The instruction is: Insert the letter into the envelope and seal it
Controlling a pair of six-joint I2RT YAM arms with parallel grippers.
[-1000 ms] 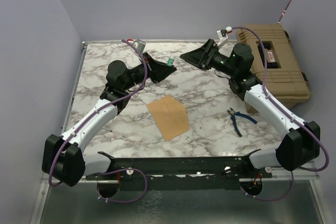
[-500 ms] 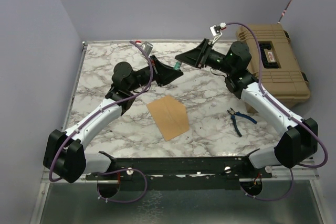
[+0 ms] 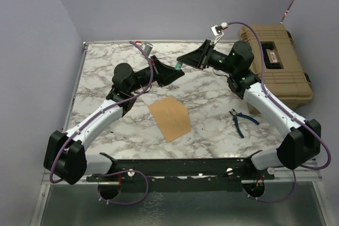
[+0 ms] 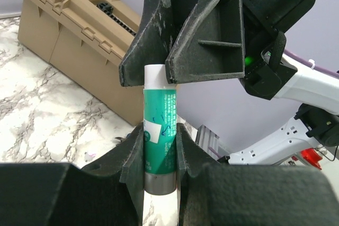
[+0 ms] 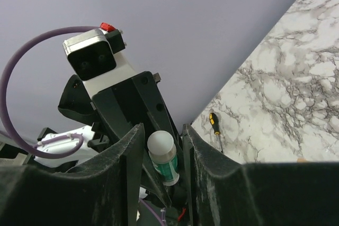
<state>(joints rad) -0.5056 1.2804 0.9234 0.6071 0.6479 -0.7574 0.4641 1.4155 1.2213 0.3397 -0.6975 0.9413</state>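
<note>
The orange-brown envelope lies flat on the marble table between the two arms. The letter is out of view. Both grippers are raised above the table's far middle and meet tip to tip. My left gripper is shut on the body of a green glue stick. My right gripper has its jaws set round the stick's white cap, with a narrow gap still showing on one side. In the top view the stick is a small green spot between the left gripper and right gripper.
A tan hard case stands at the table's right rear. Blue-handled pliers lie by the right arm. A yellow-handled screwdriver lies on the marble near the wall. Purple walls close in the left and back.
Both grippers moved toward each other until the right jaws enclosed the stick's cap. The right jaws narrowed from wide open. The left grip and the envelope stayed as they were.
</note>
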